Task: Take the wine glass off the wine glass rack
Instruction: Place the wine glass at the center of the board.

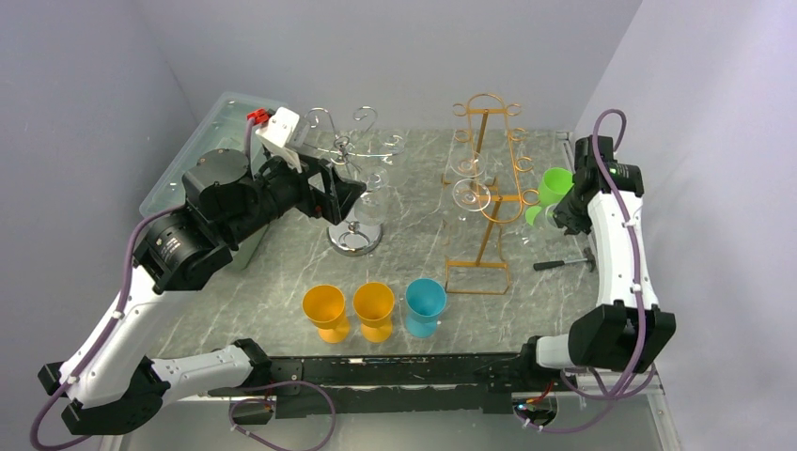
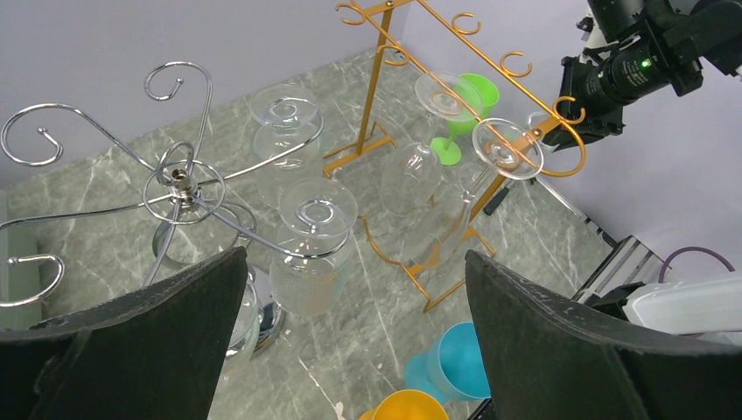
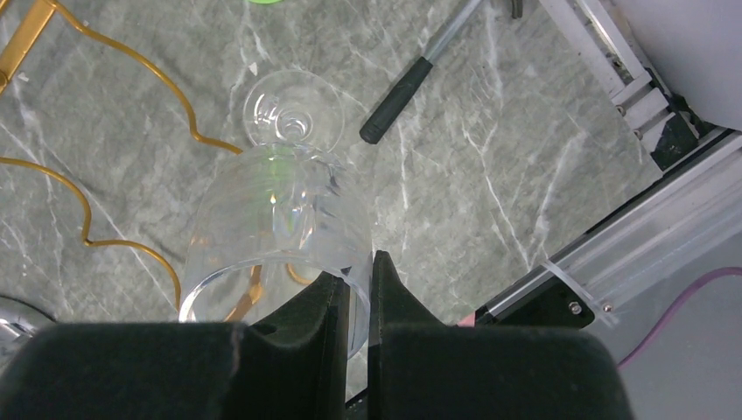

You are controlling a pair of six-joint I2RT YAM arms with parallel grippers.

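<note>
Grey marble table (image 1: pixel 423 240) between pale walls, seen from above, with a clear plastic bin (image 1: pixel 202 141) at the upper left.

**Counts.**
- Two racks: a chrome rack (image 1: pixel 355 237) with spiral hooks at centre left, and a gold rack (image 1: pixel 484 235) at centre right.
- Two clear glasses (image 2: pixel 411 175) hang foot-up on the gold rack.
- At least two more glasses (image 2: pixel 315 249) hang on the chrome rack; a further shape behind the left finger cannot be made out.
- Two orange cups (image 1: pixel 325 305) and one blue cup (image 1: pixel 425 301) stand in a row at lower centre.
- One green goblet (image 1: pixel 556 181) stands at the right.
- One black-handled tool (image 1: pixel 562 265) lies on the table at the right.

**Arms.**
- The left arm reaches up and across to the chrome rack. The left gripper (image 2: pixel 354 258) has its jaws spread wide around nothing, with the hooks just ahead of it.
- The right arm is folded upright at the right edge. The right gripper (image 3: pixel 357 267) points down, its jaws nearly together and pinching the rim wall of one wine glass (image 3: pixel 280 210).
- That glass is off the hooks. It is tilted over the marble with its foot away from the camera, beside the gold rack's base wire.

**Views.**
- Only the right wrist view shows the pinch on the rim; from above, the held glass is hard to make out.
- The left wrist view shows the hanging feet seated in their hooks.
- Only the overhead view shows the bin and the full cup row.
</note>
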